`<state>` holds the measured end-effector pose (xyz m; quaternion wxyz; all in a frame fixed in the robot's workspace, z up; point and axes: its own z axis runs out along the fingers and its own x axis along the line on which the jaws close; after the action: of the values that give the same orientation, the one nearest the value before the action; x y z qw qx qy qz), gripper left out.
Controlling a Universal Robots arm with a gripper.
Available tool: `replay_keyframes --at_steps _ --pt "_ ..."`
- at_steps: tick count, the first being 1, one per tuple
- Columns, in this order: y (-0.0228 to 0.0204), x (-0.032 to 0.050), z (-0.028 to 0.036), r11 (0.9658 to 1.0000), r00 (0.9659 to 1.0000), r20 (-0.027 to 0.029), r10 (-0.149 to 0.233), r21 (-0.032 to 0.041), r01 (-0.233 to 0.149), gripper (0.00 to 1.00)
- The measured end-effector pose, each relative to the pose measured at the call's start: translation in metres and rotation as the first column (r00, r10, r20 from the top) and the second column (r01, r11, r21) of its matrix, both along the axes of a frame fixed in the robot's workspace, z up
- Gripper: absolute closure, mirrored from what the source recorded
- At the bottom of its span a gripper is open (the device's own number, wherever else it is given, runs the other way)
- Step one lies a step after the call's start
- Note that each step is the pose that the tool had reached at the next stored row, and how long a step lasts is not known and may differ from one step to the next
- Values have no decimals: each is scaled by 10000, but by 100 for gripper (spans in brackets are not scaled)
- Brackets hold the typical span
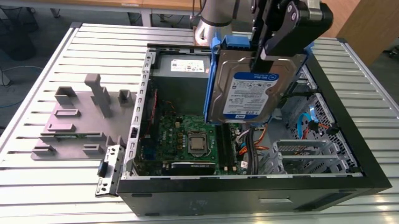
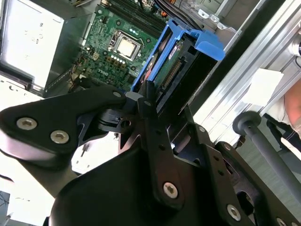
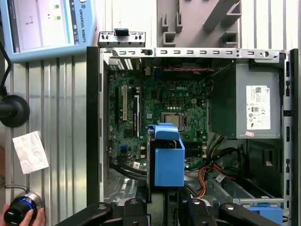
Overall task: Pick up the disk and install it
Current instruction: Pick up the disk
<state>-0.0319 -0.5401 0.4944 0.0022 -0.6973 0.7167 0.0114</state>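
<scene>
The disk [image 1: 249, 95] hangs upright on my arm, standing on edge. Its white-and-blue label faces the exterior camera and its blue carrier rails [image 1: 214, 79] run down its sides. The fingers [image 1: 269, 49] are clamped onto its upper end, one black finger lying across the top of the label face, so I have a firm hold on it.

It sits above the open computer case [image 1: 249, 193], which lies on its side on the slatted desk [image 1: 56, 191]. In the exterior view the disk's lower edge is over the motherboard [image 1: 184, 137]. It is toward the exterior view's right of the processor socket [image 1: 197, 145] and short of the metal drive cage [image 1: 309, 154]. I cannot tell how high it hangs above the board.

The grey power supply [image 3: 256, 106] fills one corner of the case, well apart from the disk. A grey fixture plate [image 1: 74, 123] lies on the desk beside the case. In the first wrist view a hand [image 3: 23, 217] rests on a knob near a slip of white paper [image 3: 30, 151].
</scene>
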Motion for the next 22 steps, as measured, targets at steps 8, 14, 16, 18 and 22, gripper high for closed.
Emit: replay_keyframes --at_steps 8,14,16,18,22 --pt "-90 8 -43 9999 9999 0 -166 0 166 65" --pt "-161 13 -72 9996 9996 0 -280 0 280 65" --pt "-186 15 -84 9995 9995 0 -319 1 319 65" --pt "-212 17 -95 9994 9994 0 -357 1 357 65" --pt "-256 22 -117 9991 9991 0 -436 1 436 65"
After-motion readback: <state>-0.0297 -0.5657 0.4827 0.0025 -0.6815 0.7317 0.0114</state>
